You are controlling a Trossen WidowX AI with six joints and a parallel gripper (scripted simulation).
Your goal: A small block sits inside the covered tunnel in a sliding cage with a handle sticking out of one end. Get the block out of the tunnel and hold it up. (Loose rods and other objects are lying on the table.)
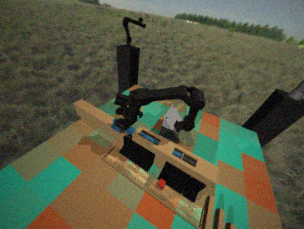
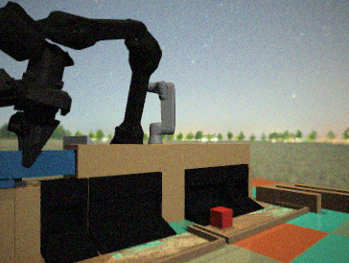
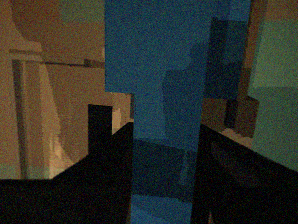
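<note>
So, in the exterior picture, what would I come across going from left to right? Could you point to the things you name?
The claw (image 1: 122, 124) (image 2: 28, 165) (image 3: 166, 127), shut on a blue bar (image 1: 115, 124) (image 2: 54, 162) (image 3: 150, 55) → a slim grey thing standing behind the wooden structure (image 2: 168, 107) → a red block (image 1: 162, 183) (image 2: 221, 218) → dark brown bars (image 2: 288, 199).
</note>
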